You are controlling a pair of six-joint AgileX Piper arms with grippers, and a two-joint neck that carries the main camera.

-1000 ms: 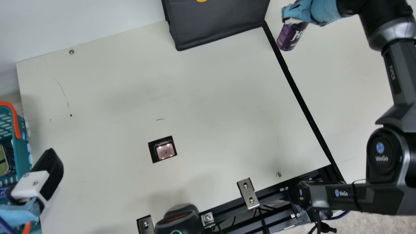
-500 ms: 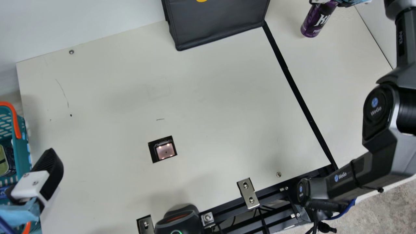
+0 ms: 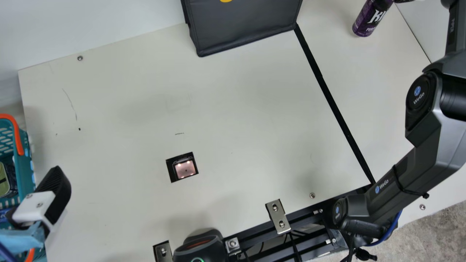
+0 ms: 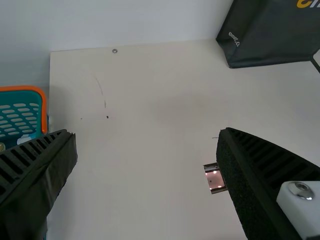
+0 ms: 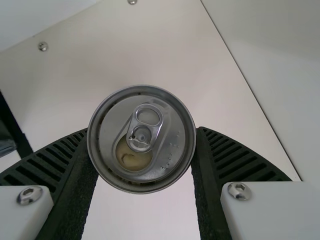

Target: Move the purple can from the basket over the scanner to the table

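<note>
At the main view's top right, the purple can (image 3: pixel 367 22) is over the table right of the black strip; whether its base touches the table I cannot tell. My right gripper (image 3: pixel 405 1) is at its upper end, at the top edge. In the right wrist view the can's silver top (image 5: pixel 167 140) sits between both fingers of my right gripper (image 5: pixel 142 134), shut on it. My left gripper (image 3: pixel 38 205) stays beside the teal basket (image 3: pixel 25 163); in the left wrist view my left gripper (image 4: pixel 147 134) is open, holding nothing. The scanner's lit window (image 3: pixel 185 169) is set in the table.
A black bag (image 3: pixel 244 27) stands at the table's back edge. A black device with a green ring (image 3: pixel 200 247) and metal brackets (image 3: pixel 277 216) line the near edge. A black strip (image 3: pixel 335 98) crosses the table (image 3: pixel 255 120). Other items lie in the basket.
The right arm has carried the purple can farther right and toward the main view's top edge, away from the black strip. The left arm has kept still.
</note>
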